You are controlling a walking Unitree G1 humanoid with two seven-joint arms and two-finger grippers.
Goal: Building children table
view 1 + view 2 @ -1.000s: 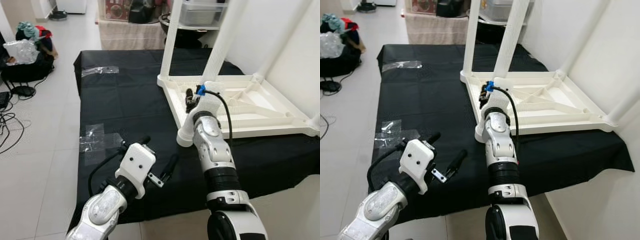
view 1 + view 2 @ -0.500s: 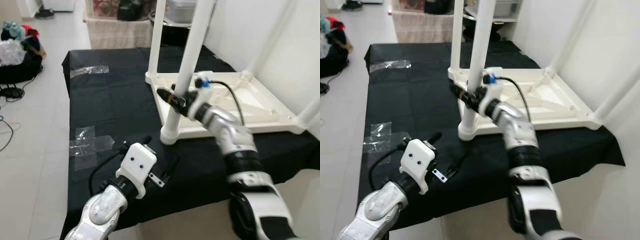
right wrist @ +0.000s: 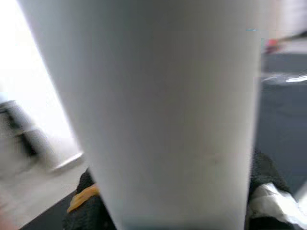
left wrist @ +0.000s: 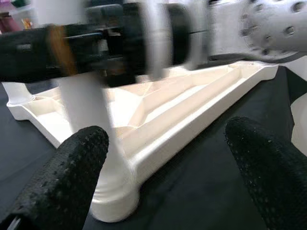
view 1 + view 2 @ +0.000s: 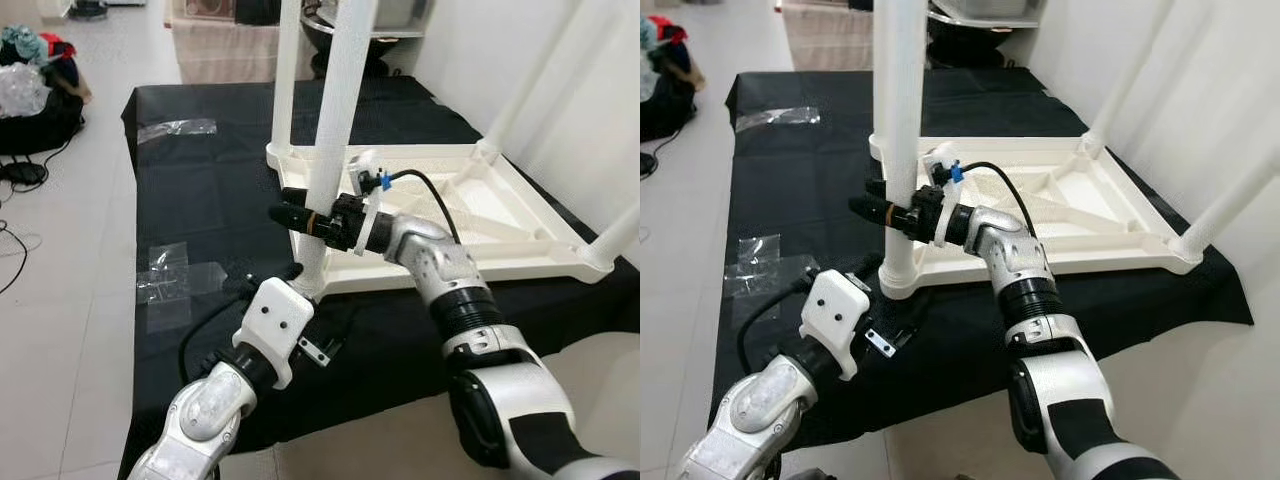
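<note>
The white children's table (image 5: 470, 215) lies upside down on a black cloth (image 5: 220, 210), its legs standing upright. The near-left leg (image 5: 335, 120) rises from the tabletop's near corner, long axis vertical. The right gripper (image 5: 305, 215) reaches leftward, its arm bent at the elbow, black fingers lying level and clasped around that leg above its base. The left gripper (image 4: 168, 163) hovers low over the cloth just near of the same corner, fingers (image 4: 72, 172) spread apart and holding nothing. Clear tape (image 5: 175, 275) sticks to the cloth at left.

No readable text, label or number on anything.
</note>
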